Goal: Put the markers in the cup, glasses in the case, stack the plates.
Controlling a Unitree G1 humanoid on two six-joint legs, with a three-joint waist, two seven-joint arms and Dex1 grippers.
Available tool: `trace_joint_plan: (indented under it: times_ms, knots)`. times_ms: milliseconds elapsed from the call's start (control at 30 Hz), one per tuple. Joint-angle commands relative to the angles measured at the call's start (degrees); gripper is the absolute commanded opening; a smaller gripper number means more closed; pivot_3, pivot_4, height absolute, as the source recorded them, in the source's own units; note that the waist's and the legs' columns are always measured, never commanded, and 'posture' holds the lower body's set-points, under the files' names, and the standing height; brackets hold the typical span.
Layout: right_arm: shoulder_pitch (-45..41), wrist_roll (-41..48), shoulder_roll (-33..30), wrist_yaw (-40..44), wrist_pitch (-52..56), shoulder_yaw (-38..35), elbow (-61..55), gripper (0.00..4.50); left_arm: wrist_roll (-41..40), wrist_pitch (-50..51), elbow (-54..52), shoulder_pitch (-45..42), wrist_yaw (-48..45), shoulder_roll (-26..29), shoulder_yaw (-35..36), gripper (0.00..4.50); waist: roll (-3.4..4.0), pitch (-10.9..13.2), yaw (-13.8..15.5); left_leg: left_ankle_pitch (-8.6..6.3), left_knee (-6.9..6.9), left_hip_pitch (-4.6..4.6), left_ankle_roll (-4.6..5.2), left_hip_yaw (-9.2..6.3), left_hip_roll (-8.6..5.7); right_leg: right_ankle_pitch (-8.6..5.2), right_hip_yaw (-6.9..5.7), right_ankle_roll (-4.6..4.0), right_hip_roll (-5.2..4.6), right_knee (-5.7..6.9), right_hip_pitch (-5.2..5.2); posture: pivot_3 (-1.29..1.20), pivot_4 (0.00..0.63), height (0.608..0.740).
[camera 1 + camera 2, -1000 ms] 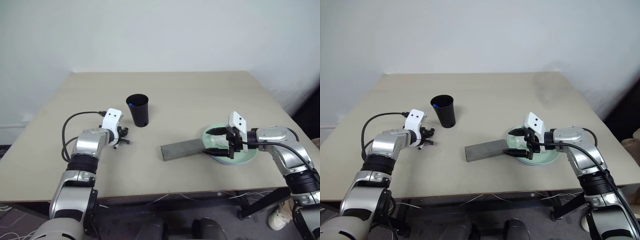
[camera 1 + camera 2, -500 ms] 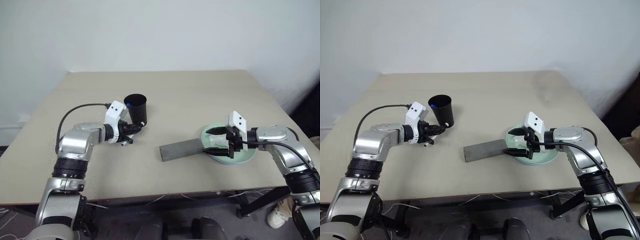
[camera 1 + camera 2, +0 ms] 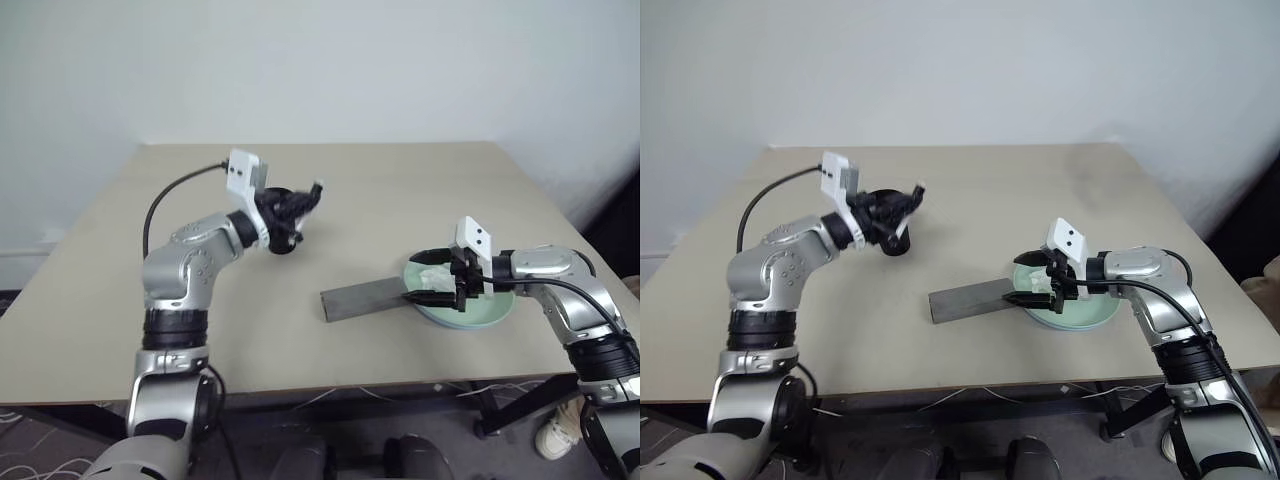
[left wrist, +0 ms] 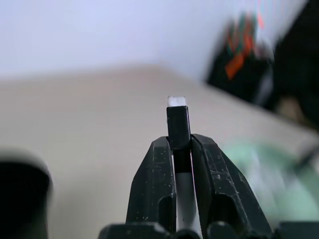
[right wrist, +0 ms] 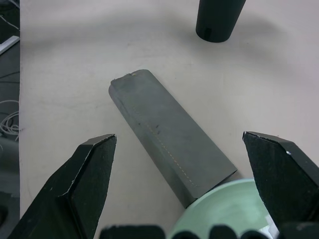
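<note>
From the head camera, the left gripper is raised above the beige desk, its fingers closed on the thin white marker, whose tip pokes up and to the right. The black cup stands upright on the desk right behind and under that gripper, mostly hidden by it. The grey case lies shut near the desk's middle, one end touching the mint green plate. The right gripper hovers over that plate's near-left rim, fingers spread wide and holding nothing, with a white wad between them on the plate.

In the left wrist view, the two black fingers pinch the marker, its black cap sticking out past their tips.

In the right wrist view, the wide-apart fingers frame the case, the plate's rim and the cup's base farther off.
</note>
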Motion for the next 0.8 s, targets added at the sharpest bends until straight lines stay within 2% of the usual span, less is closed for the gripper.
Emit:
trace_joint_plan:
  times_ms: [33, 200, 333, 600, 800]
  knots:
    - [-1.6, 0.0, 0.2, 0.0, -1.0, -0.9, -0.4, 4.41, 4.0, -13.3, 5.8, -3.9, 6.6, -2.2, 1.9, 0.31, 0.00, 0.0, -0.1, 0.00, 0.00, 0.00, 0.01, 0.05, 0.00, 0.00, 0.01, 0.00, 0.01, 0.00, -0.01, 0.00, 0.000, 0.723]
    - [-1.2, 0.0, 0.4, -0.1, -1.0, -1.2, -0.7, 4.41, 9.8, -30.0, 18.1, -8.7, 14.8, -3.7, 1.9, 0.31, -0.02, 0.0, 0.0, -0.10, 0.01, -0.02, 0.27, 0.08, -0.01, 0.01, 0.00, 0.00, 0.01, -0.01, -0.01, 0.00, 0.000, 0.723]
    - [-0.6, 0.2, 0.6, -0.4, -0.8, -1.3, -1.2, 4.41, 12.9, -40.4, 28.3, -11.3, 17.5, -3.5, 1.5, 0.31, -0.02, 0.0, 0.0, -0.10, 0.01, -0.02, 0.27, 0.08, -0.03, 0.02, -0.02, 0.00, -0.02, -0.03, 0.00, 0.00, 0.000, 0.723]
    - [-0.4, 0.3, 0.9, -0.8, -0.8, -1.5, -1.6, 4.41, 16.2, -49.9, 43.6, -14.5, 18.8, -4.3, 0.5, 0.31, -0.04, 0.0, 0.2, -0.11, 0.03, -0.07, 0.29, 0.08, -0.04, 0.02, -0.10, 0.03, -0.07, -0.05, 0.00, 0.00, 0.000, 0.723]
    - [-0.2, 0.5, 0.8, -0.8, -0.7, -1.5, -1.9, 4.41, 17.9, -54.0, 49.5, -15.2, 19.3, -4.6, -0.1, 0.31, -0.04, 0.0, 0.2, -0.12, 0.03, -0.07, 0.29, 0.07, -0.03, 0.03, -0.14, 0.04, -0.09, -0.04, -0.01, 0.00, 0.000, 0.723]
